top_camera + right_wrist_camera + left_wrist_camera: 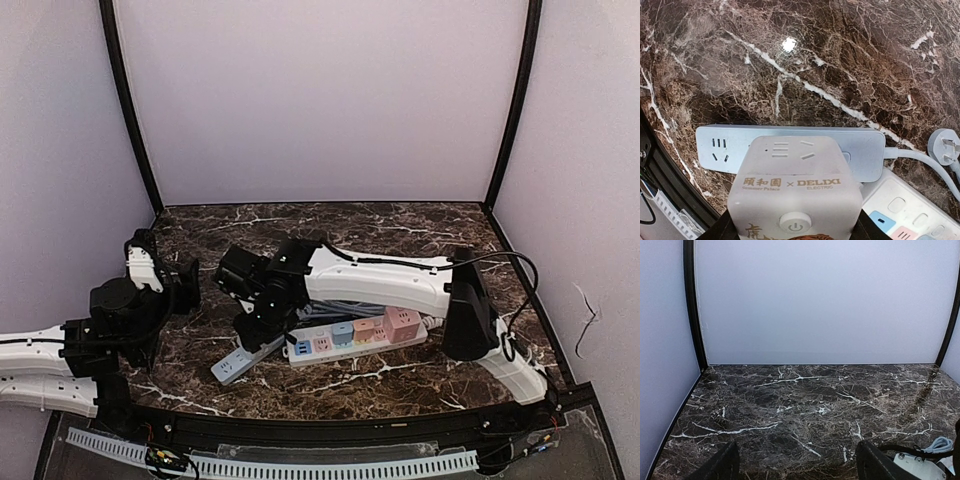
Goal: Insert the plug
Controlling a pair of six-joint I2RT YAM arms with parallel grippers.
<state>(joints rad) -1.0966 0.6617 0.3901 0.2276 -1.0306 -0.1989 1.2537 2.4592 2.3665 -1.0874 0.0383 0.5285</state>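
Cube adapter (795, 180) stands over the narrow strip (715, 147), mid-length. Wide strip (910, 212) lies just right of it. Loose plug (943, 146) rests on the table (790, 50) nearby.

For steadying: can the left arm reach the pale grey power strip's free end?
Probably yes: the left gripper is open, the left end of the pale grey power strip lies bare; the right gripper holds the white cube adapter farther along.

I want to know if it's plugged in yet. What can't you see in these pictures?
- Right wrist view: the cube adapter covers its own prongs and the middle of the grey power strip, so whether it's seated is unclear.
- Top view: the right arm covers the cube adapter too.
- Left wrist view: the open left claw is cut off by the bottom edge.
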